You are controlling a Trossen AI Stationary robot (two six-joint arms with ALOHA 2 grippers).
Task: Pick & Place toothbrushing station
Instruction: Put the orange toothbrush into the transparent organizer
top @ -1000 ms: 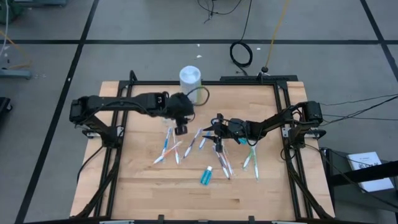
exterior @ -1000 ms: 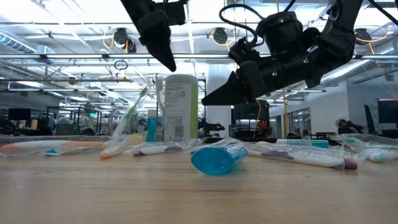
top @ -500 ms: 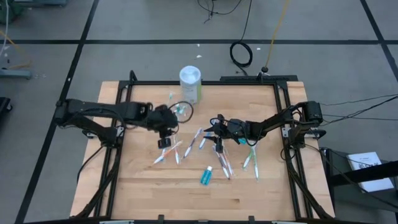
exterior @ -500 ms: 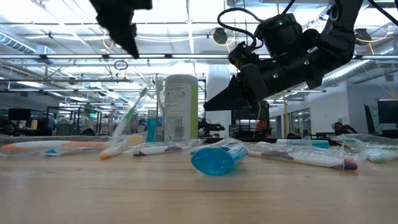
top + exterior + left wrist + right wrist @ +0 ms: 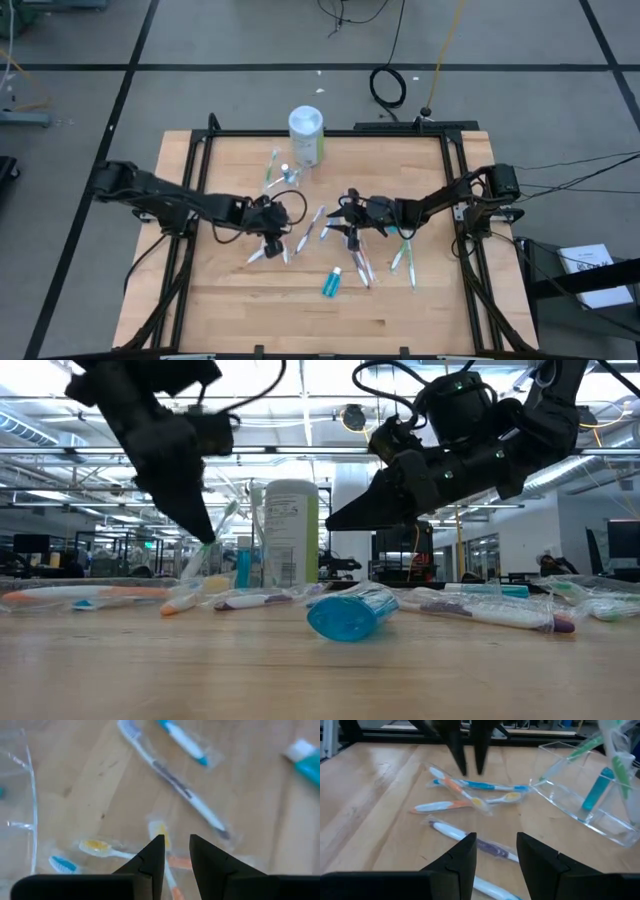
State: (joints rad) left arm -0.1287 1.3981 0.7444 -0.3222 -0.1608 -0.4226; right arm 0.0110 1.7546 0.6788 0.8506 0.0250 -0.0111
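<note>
Left hand (image 5: 272, 240) hung low over a cluster of slim pastel toothbrushes in clear wrappers (image 5: 268, 243) at the left-centre of the pale wooden surface (image 5: 220, 300), fingers (image 5: 150, 862) parted by a narrow gap, nothing between them. In the left wrist view the orange-and-yellow toothbrush (image 5: 161, 832) lay right under that gap. Right hand (image 5: 350, 222) hovered mid-surface above the purple-and-white toothbrush (image 5: 470, 839), jaws apart wider, also empty. The small clear plastic cup (image 5: 285, 175) stood toward the back, near the white-capped canister with green label (image 5: 306, 135), with a green toothbrush (image 5: 270, 168) and a teal toothpaste tube (image 5: 596, 789) already in it; most brushes were not yet placed. A white-capped teal tube (image 5: 331, 283) lay on its side at the front. Judged step: left-hand pick of one brush. To do well: line the fingers across the handle, not along it, come down until the tips nearly touch the wood, pinch one brush only since neighbours overlap and wrappers look slippery.
</note>
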